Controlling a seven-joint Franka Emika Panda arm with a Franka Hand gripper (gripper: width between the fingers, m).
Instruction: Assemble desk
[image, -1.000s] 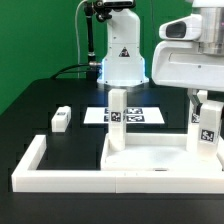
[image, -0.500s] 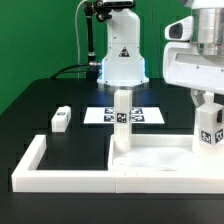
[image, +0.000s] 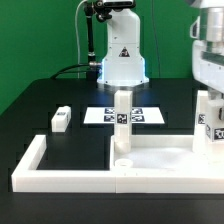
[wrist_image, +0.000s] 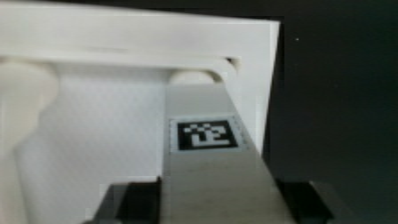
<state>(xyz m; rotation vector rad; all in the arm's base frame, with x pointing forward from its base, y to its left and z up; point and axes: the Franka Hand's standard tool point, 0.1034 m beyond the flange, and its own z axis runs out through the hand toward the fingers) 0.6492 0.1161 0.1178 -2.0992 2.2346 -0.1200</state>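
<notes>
The white tabletop panel (image: 160, 158) lies flat inside the border rail. One tagged white leg (image: 121, 120) stands upright at its corner on the exterior view's left. My gripper (image: 206, 100) is at the exterior view's right edge, shut on a second tagged leg (image: 207, 125) that it holds upright at the panel's right corner. In the wrist view the gripper (wrist_image: 217, 205) clamps this leg (wrist_image: 210, 140) between dark fingers (wrist_image: 134, 203), with the panel (wrist_image: 89, 60) below. Whether the leg's foot sits in a hole is hidden. A third leg (image: 61, 119) lies loose on the table at the left.
The long white U-shaped border rail (image: 30, 165) runs along the front and the left. The marker board (image: 140, 115) lies behind the standing leg. The robot's white base (image: 122, 55) stands at the back. A green wall is at the left.
My gripper and arm have shifted toward the exterior view's right, partly out of frame. The held leg stays at the panel's right corner. The panel and its standing legs have slid to the right.
</notes>
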